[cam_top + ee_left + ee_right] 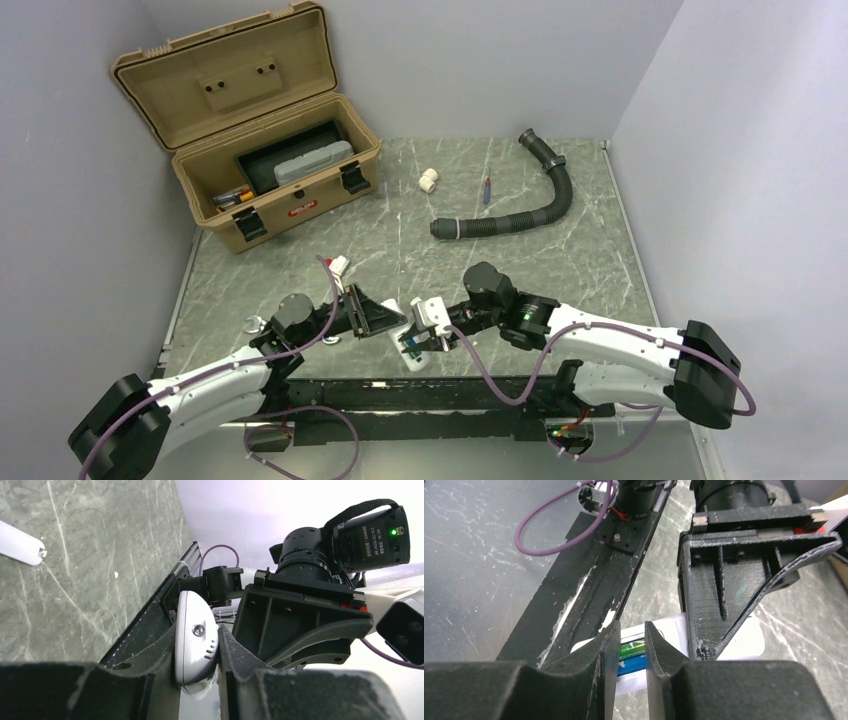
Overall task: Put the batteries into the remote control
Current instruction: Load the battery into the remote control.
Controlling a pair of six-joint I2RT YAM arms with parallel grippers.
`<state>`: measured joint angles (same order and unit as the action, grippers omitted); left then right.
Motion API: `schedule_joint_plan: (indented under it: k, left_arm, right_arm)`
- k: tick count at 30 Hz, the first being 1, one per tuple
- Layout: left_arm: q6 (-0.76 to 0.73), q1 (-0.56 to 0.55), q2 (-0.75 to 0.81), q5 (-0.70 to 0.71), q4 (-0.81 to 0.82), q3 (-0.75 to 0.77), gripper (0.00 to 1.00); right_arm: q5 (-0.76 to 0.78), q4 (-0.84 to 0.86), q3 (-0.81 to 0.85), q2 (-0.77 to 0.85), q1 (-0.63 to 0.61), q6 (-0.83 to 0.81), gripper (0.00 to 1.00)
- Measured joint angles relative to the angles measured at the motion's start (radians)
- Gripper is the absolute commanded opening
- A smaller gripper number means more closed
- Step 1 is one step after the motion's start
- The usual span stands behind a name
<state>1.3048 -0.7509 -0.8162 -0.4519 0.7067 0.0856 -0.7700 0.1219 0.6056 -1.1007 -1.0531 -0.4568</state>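
Near edge first: the left jaws are clamped tight on the white remote control [196, 642]. The right jaws are barely parted right over the green battery [631, 649] and blue battery [630, 667], which lie side by side in the remote. They're not gripping anything. Way back on the surface [600, 250] sits an open tan toolbox [270, 190].
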Motion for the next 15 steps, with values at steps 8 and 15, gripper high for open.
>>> schedule_joint_plan:
  k: [8, 15]
  left_arm:
    - [0.003, -0.002, 0.000, -0.005, 0.038, 0.000, 0.00]
    - [0.005, -0.002, 0.000, -0.014, 0.038, 0.000, 0.00]
  right_arm:
    - [0.000, 0.011, -0.001, 0.131, 0.000, 0.009, 0.33]
    - [0.001, -0.090, -0.020, 0.237, 0.000, -0.045, 0.33]
